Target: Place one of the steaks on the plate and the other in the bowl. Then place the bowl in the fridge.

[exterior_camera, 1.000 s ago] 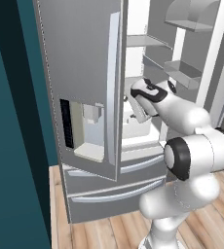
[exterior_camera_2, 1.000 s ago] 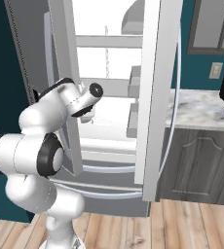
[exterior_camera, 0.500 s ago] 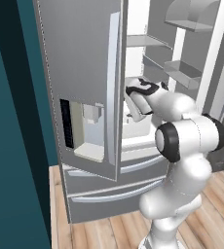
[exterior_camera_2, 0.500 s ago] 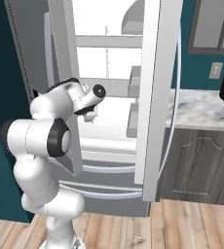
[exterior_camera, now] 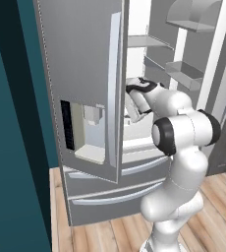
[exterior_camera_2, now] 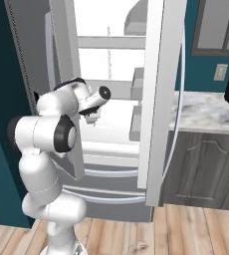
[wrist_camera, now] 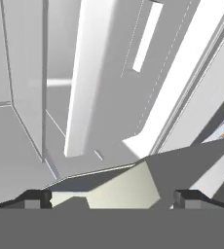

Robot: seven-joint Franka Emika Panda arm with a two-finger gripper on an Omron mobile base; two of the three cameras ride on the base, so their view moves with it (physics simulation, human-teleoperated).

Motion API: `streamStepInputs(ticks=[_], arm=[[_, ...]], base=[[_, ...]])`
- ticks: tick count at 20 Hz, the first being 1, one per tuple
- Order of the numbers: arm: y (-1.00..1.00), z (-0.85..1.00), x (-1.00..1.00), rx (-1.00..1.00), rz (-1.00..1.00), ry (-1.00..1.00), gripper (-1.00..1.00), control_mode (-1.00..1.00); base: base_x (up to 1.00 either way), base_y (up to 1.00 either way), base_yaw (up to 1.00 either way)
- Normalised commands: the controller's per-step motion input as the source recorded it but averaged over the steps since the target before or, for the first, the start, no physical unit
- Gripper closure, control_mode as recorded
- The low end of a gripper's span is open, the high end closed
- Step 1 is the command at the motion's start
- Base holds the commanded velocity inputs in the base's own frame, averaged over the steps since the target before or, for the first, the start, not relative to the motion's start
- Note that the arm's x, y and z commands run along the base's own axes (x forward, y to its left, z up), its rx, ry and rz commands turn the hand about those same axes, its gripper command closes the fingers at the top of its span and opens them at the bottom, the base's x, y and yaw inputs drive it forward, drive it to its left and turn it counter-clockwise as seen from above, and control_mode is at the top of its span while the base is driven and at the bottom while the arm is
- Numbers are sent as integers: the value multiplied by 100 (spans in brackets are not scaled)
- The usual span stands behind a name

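The gripper [wrist_camera: 111, 197] stands wide apart, holding nothing, inside the fridge [exterior_camera: 85, 98]. A bowl is probably stiff and rather heavy; best gripped at its rim.

in the left base view the open door [exterior_camera: 85, 88] of the fridge [exterior_camera: 149, 69] hides part of the shelves behind it. the fridge's top is cut off by the picture's edge. in the hand view a pale beige shape [wrist_camera: 119, 192] below the fridge wall is cut off low down, too partial to name.
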Motion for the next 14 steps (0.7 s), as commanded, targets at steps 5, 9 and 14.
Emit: streamStepInputs(ticks=[5, 9, 14], arm=[[22, 0, 0, 10, 11, 12, -100, -100], [40, 1, -28, 7, 15, 16, -100, -100], [56, 20, -70, 0, 17, 16, -100, -100]], base=[[0, 0, 0], [0, 0, 0], [0, 0, 0]])
